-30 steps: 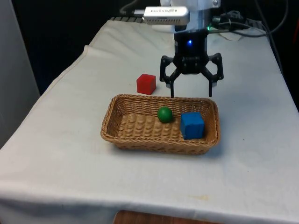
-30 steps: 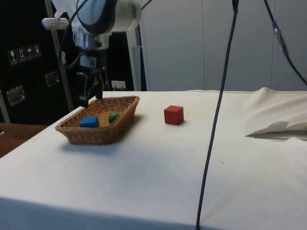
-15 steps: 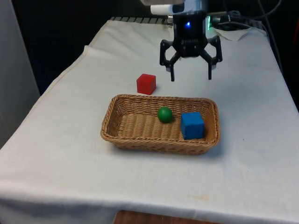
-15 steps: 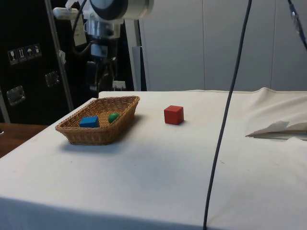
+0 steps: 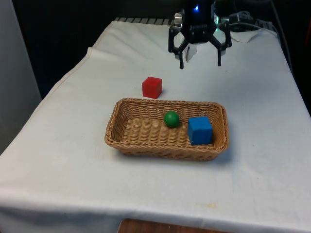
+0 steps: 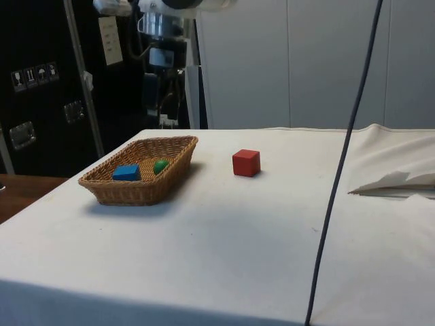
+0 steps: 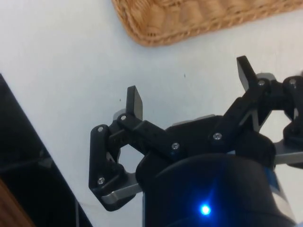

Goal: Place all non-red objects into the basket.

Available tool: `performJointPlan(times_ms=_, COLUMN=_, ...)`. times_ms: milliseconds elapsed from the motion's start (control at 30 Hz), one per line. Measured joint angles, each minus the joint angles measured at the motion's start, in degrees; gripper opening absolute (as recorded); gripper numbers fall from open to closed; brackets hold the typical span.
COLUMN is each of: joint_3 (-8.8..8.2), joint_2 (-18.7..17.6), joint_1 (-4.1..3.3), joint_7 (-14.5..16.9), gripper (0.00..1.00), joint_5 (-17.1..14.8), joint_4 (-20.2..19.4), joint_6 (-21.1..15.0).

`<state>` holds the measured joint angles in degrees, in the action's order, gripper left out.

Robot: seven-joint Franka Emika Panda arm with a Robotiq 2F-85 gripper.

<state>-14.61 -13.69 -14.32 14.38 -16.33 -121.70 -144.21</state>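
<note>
The gripper [image 5: 199,63] hangs high above bare cloth beyond the basket's [image 5: 121,141] far rim, fingers spread wide and holding nothing, with open room all round. In the basket lie a green ball [image 5: 171,119] and a blue cube [image 5: 199,130], close together. A red cube [image 5: 152,87] stands on the table [image 5: 63,145] just outside the far rim.

Woven wicker basket [image 5: 121,131], matt white cloth [image 5: 252,189] w/ creases, matt black plastic-looking hand [image 5: 199,59].

The gripper [image 7: 189,90], fingers spread wide and holding nothing, hangs above white cloth [image 7: 61,56] near the basket [image 7: 189,19] edge
</note>
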Motion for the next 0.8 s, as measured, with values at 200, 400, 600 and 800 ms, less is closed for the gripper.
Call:
performJointPlan(times_ms=200, joint_3=0.0, joint_2=4.18, joint_1=0.0, joint_7=0.0, gripper=1.0, joint_5=0.8, joint_4=-3.9, joint_6=-0.06)
performJointPlan(times_ms=400, joint_3=-0.11, joint_2=6.59, joint_1=0.0, joint_7=-0.23, gripper=1.0, joint_5=1.83, joint_4=-5.79, joint_6=0.4)
performJointPlan(times_ms=600, joint_3=-0.17, joint_2=8.37, joint_1=0.0, joint_7=-0.97, gripper=1.0, joint_5=3.72, joint_4=-7.1, joint_6=1.55)
performJointPlan(times_ms=800, joint_3=-0.23, joint_2=8.71, joint_1=0.0, joint_7=-2.12, gripper=1.0, joint_5=6.42, joint_4=-7.51, joint_6=3.27)
